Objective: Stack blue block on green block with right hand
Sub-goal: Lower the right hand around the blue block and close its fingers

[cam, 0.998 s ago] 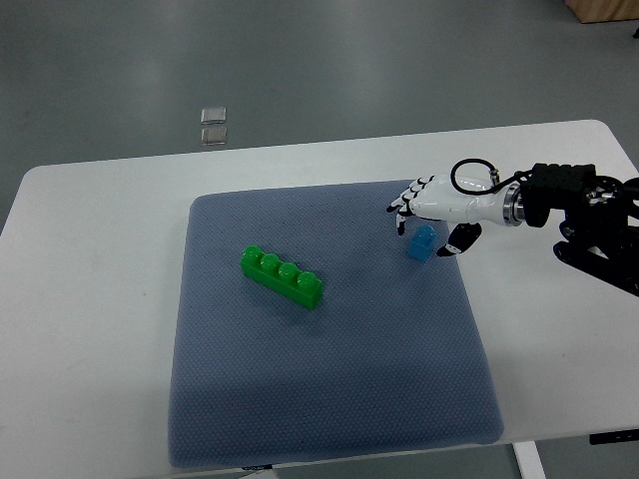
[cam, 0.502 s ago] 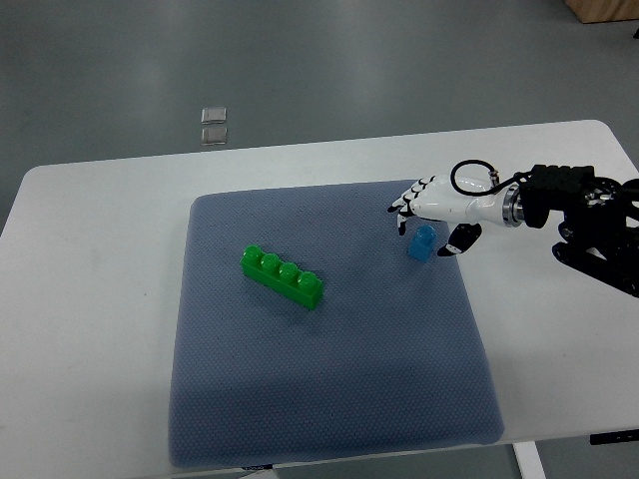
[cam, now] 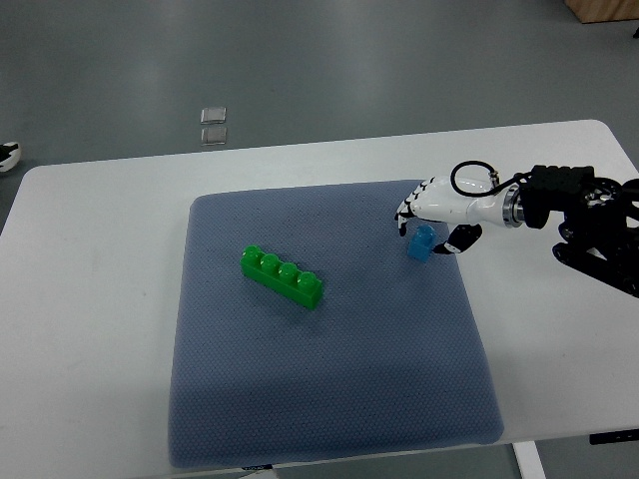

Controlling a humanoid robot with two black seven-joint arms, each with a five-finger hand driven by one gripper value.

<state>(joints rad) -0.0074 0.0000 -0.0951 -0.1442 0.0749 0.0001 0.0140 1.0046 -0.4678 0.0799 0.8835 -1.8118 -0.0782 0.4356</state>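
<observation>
We have our right hand (cam: pixel 431 213) out over the blue block (cam: pixel 422 243), which sits on the grey-blue mat (cam: pixel 329 399) toward the counter's right edge, closer to the far edge than the near one. The fingers (cam: pixel 405 214) curl down around the block's left side and the thumb (cam: pixel 461 239) drops in on its right, so the hand cups the block from above. Whether the fingertips are actually pressing on the block or just beside it, we cannot tell from this steep view; the block looks to be resting on the mat, not lifted.

The green block (cam: pixel 282 276), a long brick with four studs on top, lies well apart from the blue one, nearer the middle of the mat and angled so that one end points toward the counter's far-left corner. Nothing sits on its studs.

By our reading, we are at the very start of the job: the reach is made and the grasp is being formed. The firm pinch, the lift, the carry across the mat toward the left, and the pressing of the blue block onto the green studs all remain.

Our left arm does not show anywhere in the picture.
</observation>
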